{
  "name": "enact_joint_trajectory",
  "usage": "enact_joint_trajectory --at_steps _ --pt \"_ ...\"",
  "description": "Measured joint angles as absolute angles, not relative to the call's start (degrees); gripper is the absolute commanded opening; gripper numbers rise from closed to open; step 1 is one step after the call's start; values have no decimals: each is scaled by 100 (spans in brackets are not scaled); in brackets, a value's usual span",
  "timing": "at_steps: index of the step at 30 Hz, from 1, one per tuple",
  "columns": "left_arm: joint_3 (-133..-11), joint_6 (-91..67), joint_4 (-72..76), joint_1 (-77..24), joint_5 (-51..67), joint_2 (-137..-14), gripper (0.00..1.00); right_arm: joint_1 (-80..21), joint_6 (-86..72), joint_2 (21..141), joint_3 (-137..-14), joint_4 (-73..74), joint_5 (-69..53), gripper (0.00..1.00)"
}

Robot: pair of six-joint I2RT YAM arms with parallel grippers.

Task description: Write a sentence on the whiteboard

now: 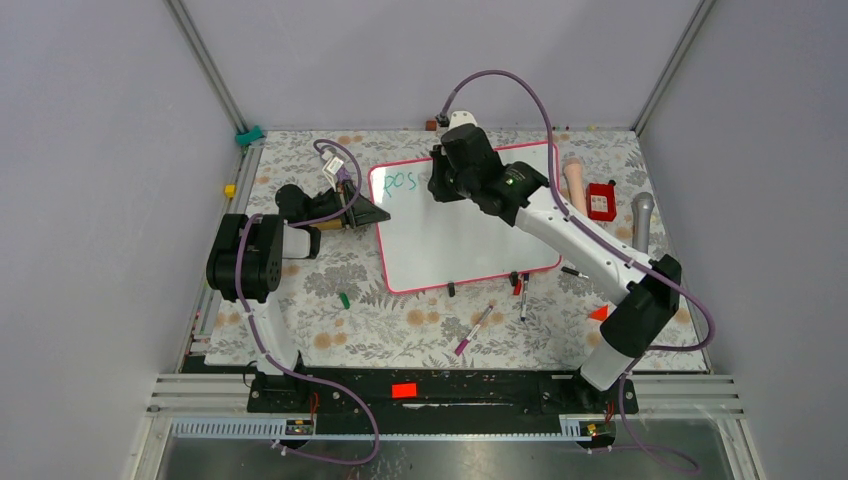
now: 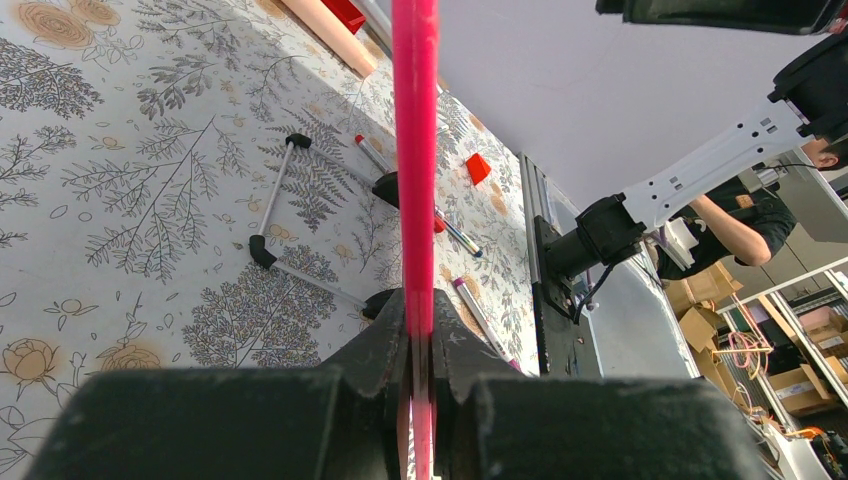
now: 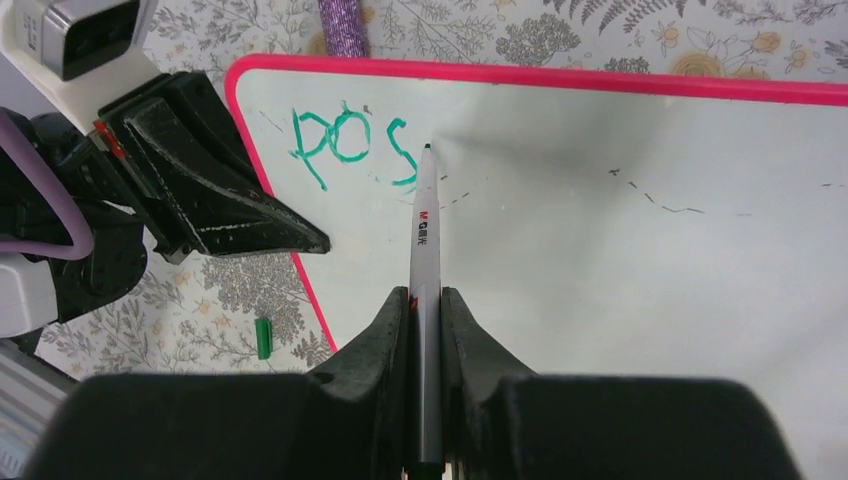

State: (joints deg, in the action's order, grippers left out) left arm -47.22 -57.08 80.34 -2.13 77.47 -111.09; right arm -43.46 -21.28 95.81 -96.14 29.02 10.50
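Observation:
The whiteboard point(image 1: 470, 240) stands tilted on legs on the floral table, white with a thin pink-red frame. Green letters "POS" point(image 3: 350, 145) stand in its top left corner. My right gripper point(image 3: 425, 300) is shut on a grey marker point(image 3: 424, 230), which points down at the board, its tip just right of the "S". In the top view this gripper point(image 1: 440, 185) hovers over the board's upper left part. My left gripper point(image 2: 420, 315) is shut on the board's pink frame point(image 2: 414, 150) at the left edge point(image 1: 375, 215), and it also shows in the right wrist view point(image 3: 230, 210).
Loose markers point(image 1: 473, 330) point(image 1: 522, 297) and a green cap point(image 1: 344, 299) lie near the board's front edge. A red box point(image 1: 601, 200), a pink cylinder point(image 1: 575, 185) and a grey microphone-like object point(image 1: 642, 220) sit to the right. A red triangle point(image 1: 598, 313) lies by the right arm.

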Motion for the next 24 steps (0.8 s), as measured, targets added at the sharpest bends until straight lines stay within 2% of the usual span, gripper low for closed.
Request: enact_joint_trajectory --at_steps 12,24 --pt "-4722 -5706 8034 -213 7747 -11109 0 -4331 -2119 9900 -10217 3002 1210 0" --pt "-4722 -5712 8007 -213 7741 -11109 0 -4320 -2104 10040 -10326 3221 1302 0"
